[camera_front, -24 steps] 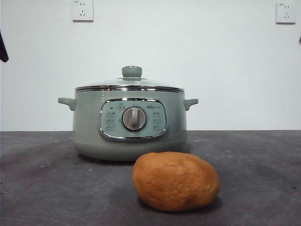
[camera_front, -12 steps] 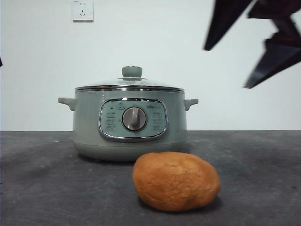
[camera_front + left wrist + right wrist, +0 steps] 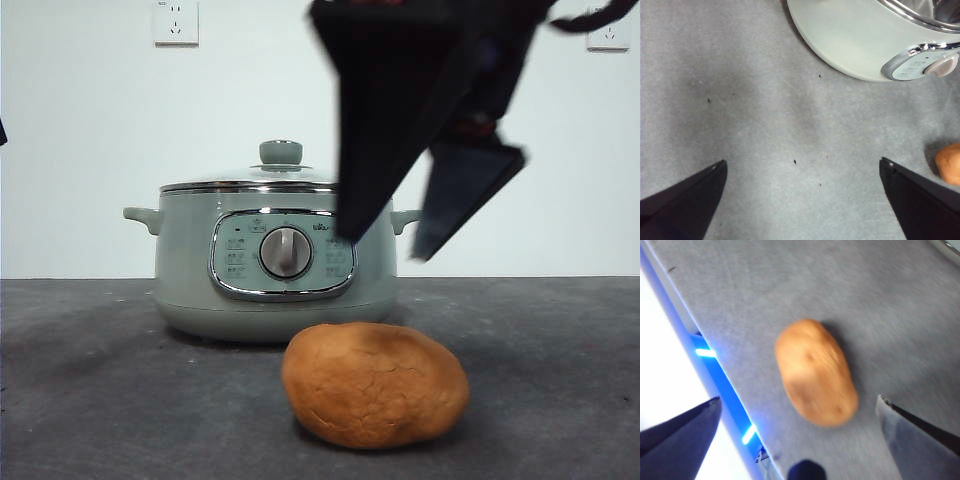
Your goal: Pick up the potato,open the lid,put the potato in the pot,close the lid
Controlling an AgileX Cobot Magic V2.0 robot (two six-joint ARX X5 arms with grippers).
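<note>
Right gripper point(image 3: 385, 248) hanging wide open above the potato point(image 3: 375, 385), gripping nothing, both black jaws well clear of the skin. Looking straight down on it in the right wrist view: sitting in the gap between the jaws, long axis running at a slant to them.

Lying on its side on the dark table point(image 3: 100, 400), in front of the pot point(image 3: 190, 260), near it but not touching, and close to the table's front edge. Sitting shut on the pot, the lid point(image 3: 230, 184), green knob point(image 3: 281, 152) untouched.

Left gripper point(image 3: 801, 162) waiting, also spread open and empty, over bare table beside the pot's front panel.

Judging by all that: working on the very first step, the pick-up, with nothing grasped yet. Calling next for a straight drop until the jaws are straddling the potato's middle, then a close across its narrower width. Needing a centred grip, probably, on that rounded, lumpy shape, to avoid squirting it out toward the edge. Leaving the lid, most likely, for the waiting arm.
</note>
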